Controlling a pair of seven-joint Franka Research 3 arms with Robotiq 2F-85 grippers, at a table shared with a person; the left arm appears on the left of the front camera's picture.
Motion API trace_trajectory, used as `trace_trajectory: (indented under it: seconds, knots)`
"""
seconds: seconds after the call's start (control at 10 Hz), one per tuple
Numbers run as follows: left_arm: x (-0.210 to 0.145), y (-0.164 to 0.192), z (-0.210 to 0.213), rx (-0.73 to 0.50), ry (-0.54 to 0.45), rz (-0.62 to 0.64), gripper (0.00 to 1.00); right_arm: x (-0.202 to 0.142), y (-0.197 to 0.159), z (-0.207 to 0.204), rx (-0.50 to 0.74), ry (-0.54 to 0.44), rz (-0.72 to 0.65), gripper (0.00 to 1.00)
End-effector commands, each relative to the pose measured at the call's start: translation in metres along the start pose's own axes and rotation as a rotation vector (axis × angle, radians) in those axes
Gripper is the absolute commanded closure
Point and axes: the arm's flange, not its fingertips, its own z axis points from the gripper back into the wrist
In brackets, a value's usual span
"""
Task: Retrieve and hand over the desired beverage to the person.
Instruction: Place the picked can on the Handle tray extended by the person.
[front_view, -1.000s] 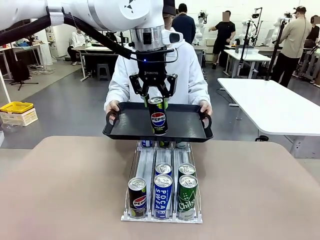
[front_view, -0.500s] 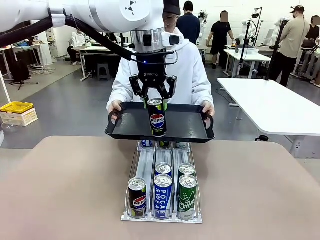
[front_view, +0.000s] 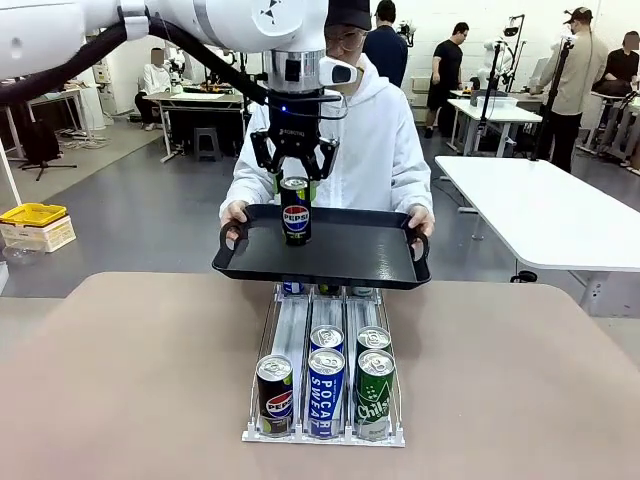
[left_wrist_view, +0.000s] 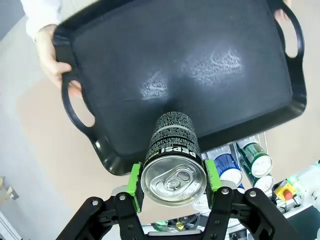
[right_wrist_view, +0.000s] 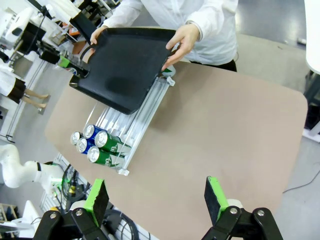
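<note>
Left fingers (front_view: 266, 165) (left_wrist_view: 133, 180) are clamped on the Pepsi can (front_view: 296, 214) (left_wrist_view: 172, 145), with the green pads squeezing it just under the rim. That's upper middle of the front frame, a bit left of centre. The can is upright over the left part of the black tray (front_view: 365, 250) (left_wrist_view: 200, 60). Honestly can't tell if its base touches the tray floor or sits just above it.

The person (front_view: 375, 140) in the white hoodie holds the tray by both handles, one hand (front_view: 232, 212) at its left end and the other hand (front_view: 420, 218) at its right end, over the far edge of the table (front_view: 130, 380).

Below the tray, lower middle, a three-lane rack (front_view: 291, 330) sits on the table with spare cans (front_view: 325, 392) lined up at its near end.

Right fingers (right_wrist_view: 96, 201) are spread wide, nothing between them, high above the table.
</note>
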Motion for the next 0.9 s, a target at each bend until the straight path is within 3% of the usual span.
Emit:
trace_trajectory:
  seconds: [0.0,0.3,0.8]
  knots:
    - [0.046,0.007,0.015,-0.002,0.025,-0.024,0.41,0.002,-0.001,0.000,0.031,-0.015,0.012,0.00]
    - [0.094,0.040,-0.013,0.000,0.092,0.035,0.41,0.002,-0.001,0.000,0.031,-0.015,0.012,0.00]
    - [0.106,0.048,-0.064,-0.007,0.192,0.048,0.41,0.002,-0.001,0.000,0.031,-0.015,0.012,0.00]
